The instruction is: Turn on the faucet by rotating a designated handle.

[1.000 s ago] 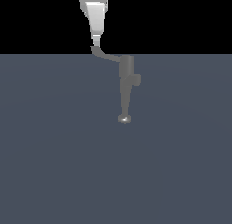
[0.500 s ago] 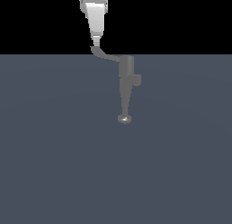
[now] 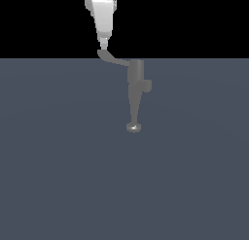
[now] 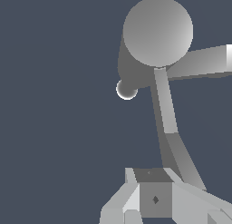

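The grey faucet stands upright on the flat floor, with its stubby side knob toward the exterior view's right and its disc foot below. The bent handle runs from the body's top toward the exterior view's left and ends in a paddle tip. My gripper hangs straight down with its fingertips right at that tip. In the wrist view the faucet body's round top, the handle and my gripper show. The fingers are together with no gap and hold nothing. The handle's tip lies against them.
The floor is a flat dark blue-grey surface that reaches a straight far edge, with black background behind it. Nothing else stands on it.
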You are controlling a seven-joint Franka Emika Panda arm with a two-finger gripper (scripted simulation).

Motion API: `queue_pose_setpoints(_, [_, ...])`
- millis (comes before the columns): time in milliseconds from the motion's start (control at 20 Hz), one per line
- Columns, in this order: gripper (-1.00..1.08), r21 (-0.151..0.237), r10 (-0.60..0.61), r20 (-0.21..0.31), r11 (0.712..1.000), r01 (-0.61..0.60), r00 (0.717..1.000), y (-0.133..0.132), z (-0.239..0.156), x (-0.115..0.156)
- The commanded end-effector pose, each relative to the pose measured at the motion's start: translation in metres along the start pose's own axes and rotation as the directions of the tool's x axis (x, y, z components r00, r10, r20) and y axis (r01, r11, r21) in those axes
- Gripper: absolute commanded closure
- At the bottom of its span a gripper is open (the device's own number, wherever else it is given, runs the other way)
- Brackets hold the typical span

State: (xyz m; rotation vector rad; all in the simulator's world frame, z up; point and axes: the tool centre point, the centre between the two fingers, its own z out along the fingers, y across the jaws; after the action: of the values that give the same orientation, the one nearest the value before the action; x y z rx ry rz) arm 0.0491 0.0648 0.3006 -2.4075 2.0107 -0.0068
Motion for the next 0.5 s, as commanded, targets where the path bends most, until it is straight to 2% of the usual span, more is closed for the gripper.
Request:
queue_pose_setpoints(0, [1.08, -0.007, 0.002, 0.000, 1.000, -0.002, 1.000, 0.009, 0.002, 0.001])
queue_pose_setpoints(450, [1.08, -0.007, 0.002, 0.000, 1.000, -0.002, 1.000, 0.035, 0.002, 0.002])
